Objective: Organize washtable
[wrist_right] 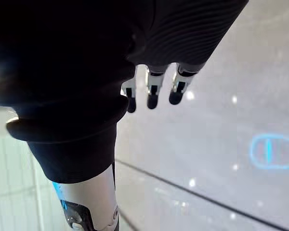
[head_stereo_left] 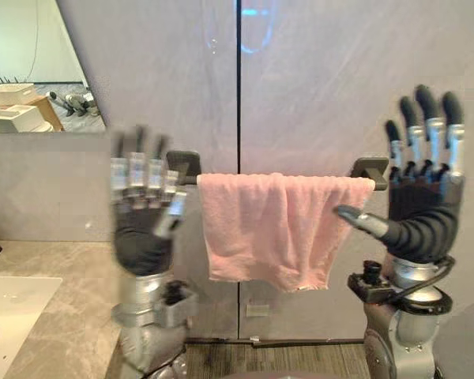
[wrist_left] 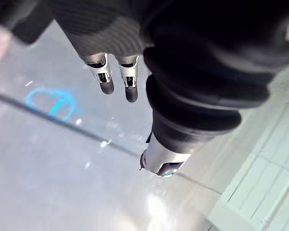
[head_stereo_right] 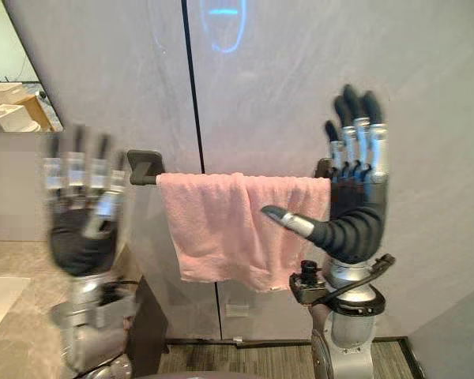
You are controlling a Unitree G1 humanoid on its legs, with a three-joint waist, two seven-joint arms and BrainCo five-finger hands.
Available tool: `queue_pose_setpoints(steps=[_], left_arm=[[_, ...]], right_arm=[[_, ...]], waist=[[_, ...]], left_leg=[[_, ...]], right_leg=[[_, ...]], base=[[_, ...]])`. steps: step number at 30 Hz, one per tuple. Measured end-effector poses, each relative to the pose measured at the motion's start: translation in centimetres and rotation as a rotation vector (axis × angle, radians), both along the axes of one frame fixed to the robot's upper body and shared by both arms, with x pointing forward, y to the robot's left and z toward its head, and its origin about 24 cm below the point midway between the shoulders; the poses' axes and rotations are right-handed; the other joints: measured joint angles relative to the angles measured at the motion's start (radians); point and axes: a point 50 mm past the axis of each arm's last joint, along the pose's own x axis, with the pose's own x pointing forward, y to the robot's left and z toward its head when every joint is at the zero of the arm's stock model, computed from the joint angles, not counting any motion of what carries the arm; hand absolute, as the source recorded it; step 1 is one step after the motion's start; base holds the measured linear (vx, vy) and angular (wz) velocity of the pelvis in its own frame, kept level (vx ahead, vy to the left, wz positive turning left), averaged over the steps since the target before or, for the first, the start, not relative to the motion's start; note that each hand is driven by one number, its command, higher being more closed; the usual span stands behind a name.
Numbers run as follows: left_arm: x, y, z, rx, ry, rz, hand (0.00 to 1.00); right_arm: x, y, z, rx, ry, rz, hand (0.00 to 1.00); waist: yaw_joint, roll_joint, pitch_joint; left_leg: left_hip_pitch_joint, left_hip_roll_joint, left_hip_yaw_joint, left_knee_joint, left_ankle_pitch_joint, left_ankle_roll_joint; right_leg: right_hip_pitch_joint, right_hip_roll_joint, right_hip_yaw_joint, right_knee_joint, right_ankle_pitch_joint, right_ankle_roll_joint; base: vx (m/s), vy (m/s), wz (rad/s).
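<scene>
A pink towel (head_stereo_left: 272,225) hangs folded over a dark towel rail (head_stereo_left: 186,164) on the grey wall. My left hand (head_stereo_left: 142,217) is raised in front of the rail's left end, fingers straight up, holding nothing. My right hand (head_stereo_left: 423,197) is raised at the rail's right end, fingers straight and thumb pointing toward the towel's edge, apart from it. In the wrist views, the left fingers (wrist_left: 106,77) and the right fingers (wrist_right: 154,91) are extended with nothing between them.
A marble washtable (head_stereo_left: 55,316) with a white sink (head_stereo_left: 8,312) lies at lower left. A mirror (head_stereo_left: 31,67) hangs at upper left. A vertical dark seam (head_stereo_left: 238,95) splits the wall panels.
</scene>
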Motion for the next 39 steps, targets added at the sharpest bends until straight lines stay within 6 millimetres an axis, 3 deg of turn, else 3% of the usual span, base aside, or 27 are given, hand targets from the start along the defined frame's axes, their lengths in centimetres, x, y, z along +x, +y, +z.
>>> queue_pose_setpoints(steps=[3,6,8,11,18,29,35,39], left_arm=[[0.9,-2.5,-1.7,0.051,0.056,-0.208,0.0],[1.1,-3.5,-3.0,0.076,0.105,-0.294,0.0],[1.2,-4.4,-4.5,0.119,0.159,-0.375,0.0],[1.3,-4.7,-6.7,0.174,0.257,-0.433,0.0],[1.2,-4.9,-9.1,0.251,0.361,-0.468,0.0],[1.4,-4.1,-12.9,0.493,0.51,-0.374,0.0],[2.2,-3.8,-13.4,0.538,0.529,-0.288,0.0],[3.6,-1.7,-12.7,0.5,0.522,-0.102,0.0]], right_arm=[[0.8,1.6,-1.7,-0.105,0.087,0.162,0.0],[1.5,2.3,-3.6,-0.193,0.178,0.25,0.0],[2.2,2.6,-6.0,-0.307,0.298,0.312,0.0],[2.7,2.1,-8.2,-0.423,0.399,0.311,0.0],[3.1,1.5,-10.4,-0.607,0.471,0.285,0.0],[3.6,2.2,-15.4,-0.635,0.663,0.268,0.0],[3.9,2.8,-16.2,-0.61,0.685,0.172,0.0],[4.6,0.4,-17.4,-0.504,0.813,-0.031,0.0]], waist=[[-0.01,0.002,0.0],[-0.027,0.004,0.0],[-0.025,0.008,-0.001],[-0.025,0.015,-0.001],[-0.028,0.024,0.006],[-0.026,0.009,0.019],[-0.026,-0.004,0.039],[-0.021,-0.018,0.045]], left_leg=[[0.012,0.001,0.009,-0.002,0.0,0.0],[0.018,0.001,0.016,-0.004,0.0,0.0],[0.026,0.001,0.026,-0.01,0.001,0.001],[0.027,0.0,0.036,-0.015,0.002,0.003],[0.039,0.0,0.039,-0.017,0.004,0.005],[0.024,-0.001,0.032,-0.015,0.004,0.005],[0.017,-0.001,0.017,-0.016,0.004,0.005],[-0.009,-0.001,0.004,-0.016,0.004,0.005]], right_leg=[[0.004,0.002,0.011,0.001,0.0,0.0],[0.003,0.002,0.019,0.008,0.0,0.0],[0.001,0.002,0.028,0.014,-0.001,0.001],[-0.006,0.002,0.04,0.017,-0.001,0.001],[-0.001,0.003,0.043,0.016,-0.002,0.0],[-0.008,0.002,0.037,0.014,-0.003,-0.001],[-0.009,0.002,0.021,0.014,-0.009,-0.005],[-0.024,0.002,0.012,0.016,-0.013,-0.004]], base=[[-0.06,-0.001,-0.09],[-0.03,0.005,-0.09],[-0.02,0.007,-0.12],[-0.02,0.009,-0.1],[0.0,0.001,-0.02],[-0.01,-0.003,0.01],[0.0,-0.007,0.07],[0.01,-0.021,0.09]])
